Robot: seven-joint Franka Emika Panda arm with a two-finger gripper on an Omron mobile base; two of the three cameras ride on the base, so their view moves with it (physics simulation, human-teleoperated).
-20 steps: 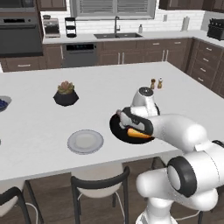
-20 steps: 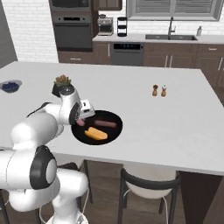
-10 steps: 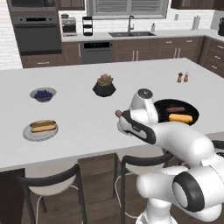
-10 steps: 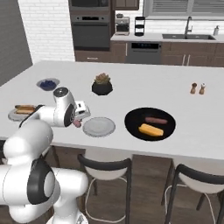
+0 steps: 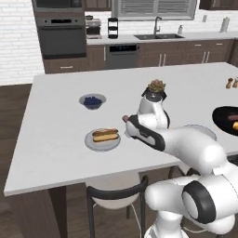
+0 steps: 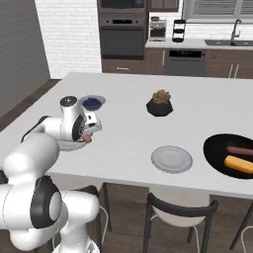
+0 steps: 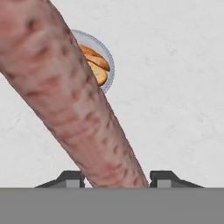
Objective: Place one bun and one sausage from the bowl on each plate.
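My gripper (image 7: 116, 177) is shut on a long reddish sausage (image 7: 65, 92) that runs up across the hand view. Beyond it lies a grey plate (image 7: 110, 57) with a bun (image 7: 97, 65) on it. In the left base view the gripper (image 5: 127, 122) hangs just right of that plate (image 5: 102, 144), whose bun (image 5: 105, 135) shows a darker split along it. The black bowl (image 6: 217, 148) at the right holds a sausage (image 6: 239, 149) and a bun (image 6: 238, 164). A second, bare grey plate (image 6: 171, 159) lies left of the bowl. From the right base view the gripper (image 6: 88, 135) is at the counter's left.
A small grey bowl of blueberries (image 5: 92, 100) sits behind the bun plate. A black succulent pot (image 6: 159, 104) stands mid-counter. Salt and pepper shakers (image 5: 230, 83) are at the far right. Stools stand along the near counter edge (image 5: 74, 179).
The whole scene has slid right in both base views, so the base has driven left. The arm has carried the sausage from over the black bowl to beside the plate with the bun.
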